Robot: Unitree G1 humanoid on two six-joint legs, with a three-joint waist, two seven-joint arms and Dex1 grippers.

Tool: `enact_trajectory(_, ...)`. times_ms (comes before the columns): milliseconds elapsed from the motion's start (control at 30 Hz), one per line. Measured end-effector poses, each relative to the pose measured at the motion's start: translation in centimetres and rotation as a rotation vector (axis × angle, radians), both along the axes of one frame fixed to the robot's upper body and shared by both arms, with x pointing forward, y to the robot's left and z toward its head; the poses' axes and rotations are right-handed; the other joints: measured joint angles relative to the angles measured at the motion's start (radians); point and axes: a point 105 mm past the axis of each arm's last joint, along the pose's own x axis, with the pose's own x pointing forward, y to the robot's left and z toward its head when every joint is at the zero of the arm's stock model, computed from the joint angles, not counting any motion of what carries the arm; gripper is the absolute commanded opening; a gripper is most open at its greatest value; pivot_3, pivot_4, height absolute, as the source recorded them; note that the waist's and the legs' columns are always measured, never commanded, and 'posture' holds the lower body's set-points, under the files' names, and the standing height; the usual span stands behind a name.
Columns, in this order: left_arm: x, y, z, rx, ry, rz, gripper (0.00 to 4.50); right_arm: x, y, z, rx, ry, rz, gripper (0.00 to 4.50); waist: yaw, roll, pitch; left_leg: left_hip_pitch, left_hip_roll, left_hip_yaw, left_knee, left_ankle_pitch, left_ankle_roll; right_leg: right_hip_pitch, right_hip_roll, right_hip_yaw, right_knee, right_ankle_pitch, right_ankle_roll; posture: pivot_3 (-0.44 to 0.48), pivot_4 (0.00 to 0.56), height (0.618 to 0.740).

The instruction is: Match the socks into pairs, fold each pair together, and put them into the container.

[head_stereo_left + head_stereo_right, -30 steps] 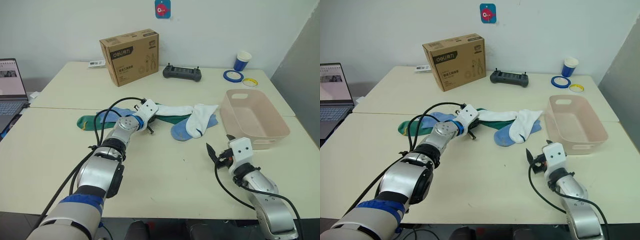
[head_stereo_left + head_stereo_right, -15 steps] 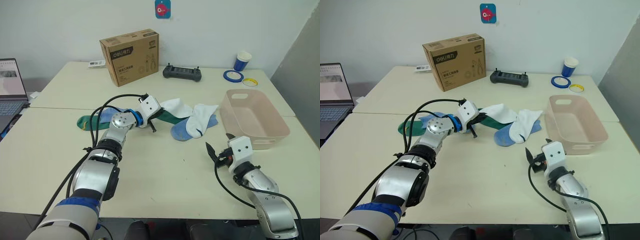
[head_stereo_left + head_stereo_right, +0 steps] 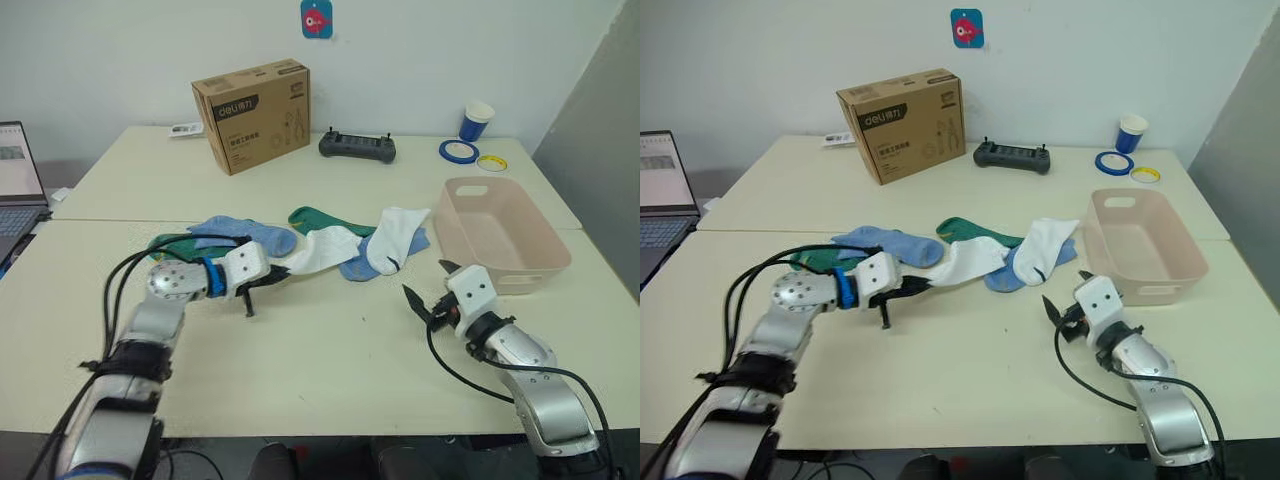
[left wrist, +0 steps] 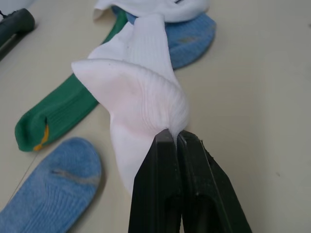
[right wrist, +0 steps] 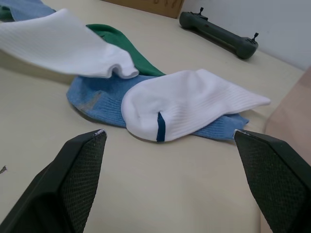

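Two white socks are what you are pairing here, and you already have one of them: your left gripper (image 4: 176, 138) is clenched on the edge of the first white sock (image 3: 322, 248), which trails from the fingers toward the heap in the middle of the table (image 3: 330, 370). The second white sock (image 5: 189, 104) lies on top of a light blue sock (image 5: 95, 99), near the pale pink container (image 3: 505, 235), and your right gripper (image 3: 428, 300) hovers just short of it with its fingers spread wide and nothing between them. To do this step well, draw the held sock low across the table so it stays flat, and watch the dark green sock (image 4: 58, 116) beneath it; from the left wrist view I cannot quite tell whether the white fabric is dragging on it, so move slowly and stop if it follows. Bring the right gripper down on the second white sock at its cuff or toe, pinching only the white layer, since the blue one under it will likely lift with a deep bite. Lay the two white socks heel to heel before folding. The other light blue sock (image 3: 245, 232) and the cardboard box (image 3: 250, 115) can stay put.
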Motion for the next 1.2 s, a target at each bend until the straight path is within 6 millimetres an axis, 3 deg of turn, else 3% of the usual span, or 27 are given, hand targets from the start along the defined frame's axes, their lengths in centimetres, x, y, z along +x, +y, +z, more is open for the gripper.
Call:
enact_trajectory(100, -1.0, 1.7, -0.5, 0.123, -0.049, 0.026, 0.02, -0.3, 1.2, -0.3, -0.015, 0.01, 0.083, 4.5, 0.0, 0.0, 0.0, 0.001, 0.0, 0.0, 0.0, 0.0, 0.0, 0.0, 0.0, 0.0, 0.002, -0.001, -0.001, 0.0, 0.15, 0.74)
enact_trajectory(233, -0.8, 2.6, -0.9, 0.168, -0.133, 0.108, 0.02, -1.3, 4.1, -0.8, -0.093, 0.013, 0.272, 4.5, 0.001, 0.0, 0.0, 0.002, 0.0, 0.001, 0.001, 0.0, 0.0, 0.0, 0.0, 0.0, 0.004, -0.003, 0.003, 0.0, 0.15, 0.74)
enact_trajectory(333, -0.7, 3.1, -1.4, 0.171, -0.166, 0.169, 0.02, -1.3, 5.0, -1.6, -0.197, -0.003, 0.352, 4.5, 0.001, 0.0, 0.001, 0.002, 0.0, 0.001, 0.002, 0.0, 0.0, 0.0, 0.0, 0.0, 0.004, -0.004, 0.002, 0.0, 0.15, 0.74)
enact_trajectory(500, -0.3, 4.1, -1.5, 0.131, -0.192, 0.272, 0.02, 0.7, 6.2, -2.2, -0.344, -0.045, 0.388, 4.5, 0.0, 0.0, 0.001, 0.002, 0.0, 0.002, 0.002, 0.0, 0.0, -0.001, 0.0, 0.001, 0.007, -0.003, 0.002, 0.0, 0.15, 0.74)
enact_trajectory(667, -0.1, 4.0, -1.7, 0.076, -0.215, 0.336, 0.02, 4.3, 8.5, -1.7, -0.537, -0.141, 0.415, 4.5, -0.004, 0.001, 0.001, 0.003, 0.001, 0.002, 0.002, 0.0, 0.0, -0.002, 0.0, 0.0, 0.009, -0.002, -0.003, 0.0, 0.15, 0.74)
enact_trajectory(1167, -0.4, 3.9, -2.1, 0.054, -0.199, 0.339, 0.02, 7.7, 12.7, -1.5, -0.669, -0.26, 0.52, 4.5, -0.019, 0.001, 0.001, 0.004, 0.001, 0.003, 0.002, 0.0, 0.0, -0.002, 0.0, 0.0, 0.01, -0.002, -0.004, 0.0, 0.15, 0.74)
enact_trajectory(1200, -0.4, 3.9, -2.1, 0.054, -0.199, 0.339, 0.0, 7.8, 12.9, -1.5, -0.686, -0.277, 0.528, 4.31, -0.021, 0.001, 0.001, 0.003, 0.001, 0.003, 0.002, 0.0, 0.0, -0.002, 0.0, 0.0, 0.01, -0.002, -0.004, 0.0, 0.15, 0.74)
